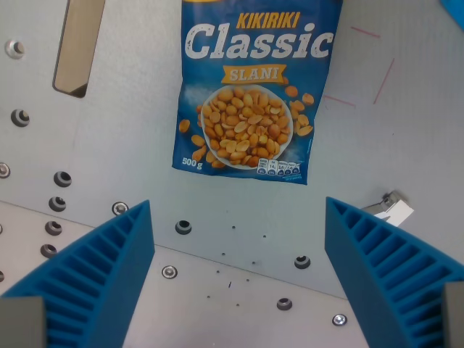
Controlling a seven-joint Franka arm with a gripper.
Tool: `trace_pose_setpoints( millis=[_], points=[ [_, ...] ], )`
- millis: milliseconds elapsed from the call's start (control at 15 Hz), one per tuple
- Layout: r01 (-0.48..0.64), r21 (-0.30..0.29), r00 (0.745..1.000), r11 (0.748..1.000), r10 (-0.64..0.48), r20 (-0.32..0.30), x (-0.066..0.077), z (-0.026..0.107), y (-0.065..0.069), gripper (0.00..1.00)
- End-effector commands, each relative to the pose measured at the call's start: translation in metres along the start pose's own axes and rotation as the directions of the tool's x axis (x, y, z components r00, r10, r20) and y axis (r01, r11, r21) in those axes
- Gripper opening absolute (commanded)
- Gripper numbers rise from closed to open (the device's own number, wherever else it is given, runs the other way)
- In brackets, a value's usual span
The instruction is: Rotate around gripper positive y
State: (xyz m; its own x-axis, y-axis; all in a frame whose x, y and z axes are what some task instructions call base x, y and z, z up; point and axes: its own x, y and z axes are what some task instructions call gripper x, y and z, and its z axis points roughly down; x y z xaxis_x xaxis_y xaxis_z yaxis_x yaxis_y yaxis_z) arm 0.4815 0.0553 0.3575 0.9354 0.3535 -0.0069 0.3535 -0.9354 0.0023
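A blue bag of peanuts [254, 87], printed "Kikiriki Classic Slani", lies flat on the grey metal table [130, 152] in the upper middle of the wrist view. My gripper [239, 272] hangs above the table below the bag, apart from it. Its two blue ribbed fingers [98, 279] stand wide apart at the bottom left and bottom right, with nothing between them. The bag's top edge runs out of the picture.
Several screws and bolt holes [183, 228] dot the metal plate. A slot [76, 47] opens in the plate at the upper left. A small white tag [393, 209] lies at the right, near thin red marks [383, 80]. A blue corner [453, 6] shows at top right.
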Motion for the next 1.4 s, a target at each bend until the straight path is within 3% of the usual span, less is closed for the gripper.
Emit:
trace_pose_setpoints(
  millis=[67, 733, 1400],
  points=[
    [0.000, -0.001, 1.000, 1.000, 0.000, -0.017, -0.0001, -0.0018, 0.0000, 1.00],
    [0.000, -0.001, 0.989, 1.000, 0.000, -0.150, -0.0001, -0.0018, 0.0000, 1.00],
    [0.000, -0.001, 0.960, 1.000, 0.000, -0.280, -0.0001, -0.0018, 0.0000, 1.00]
  ],
)
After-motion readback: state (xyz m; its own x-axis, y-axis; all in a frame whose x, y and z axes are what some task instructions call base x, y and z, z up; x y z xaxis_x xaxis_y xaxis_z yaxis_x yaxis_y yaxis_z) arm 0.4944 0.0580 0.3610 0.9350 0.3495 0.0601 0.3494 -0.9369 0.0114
